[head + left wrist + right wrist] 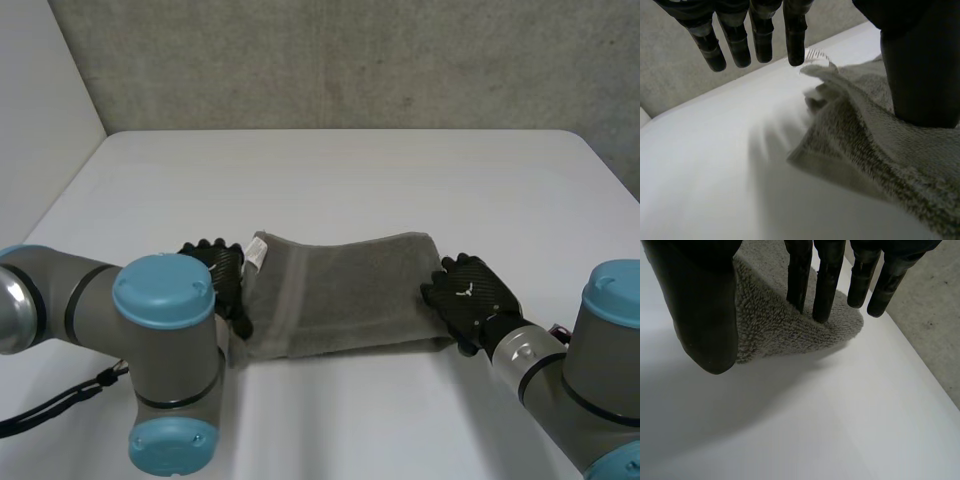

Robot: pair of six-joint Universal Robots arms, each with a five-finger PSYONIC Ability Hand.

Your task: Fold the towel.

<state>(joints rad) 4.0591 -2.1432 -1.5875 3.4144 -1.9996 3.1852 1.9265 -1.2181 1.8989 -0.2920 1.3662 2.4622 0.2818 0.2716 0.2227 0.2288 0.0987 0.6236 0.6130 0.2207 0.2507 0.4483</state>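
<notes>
Currently, towel (340, 295): lying as a folded rectangle on the white table (350, 170), spanning my two hands.
Left hand (222, 272): I am resting it released at one end.
Right hand (470, 300): released, straight fingertips (821, 315) pressing the other end, probably pinning it for the next fold.

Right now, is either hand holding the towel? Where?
Nothing gripped: left hand rests its thumb on the towel at the left end; right hand touches the right corner with straight fingers.

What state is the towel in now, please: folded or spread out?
Folded: the towel lies as a broad rectangle, with doubled layers.
</notes>
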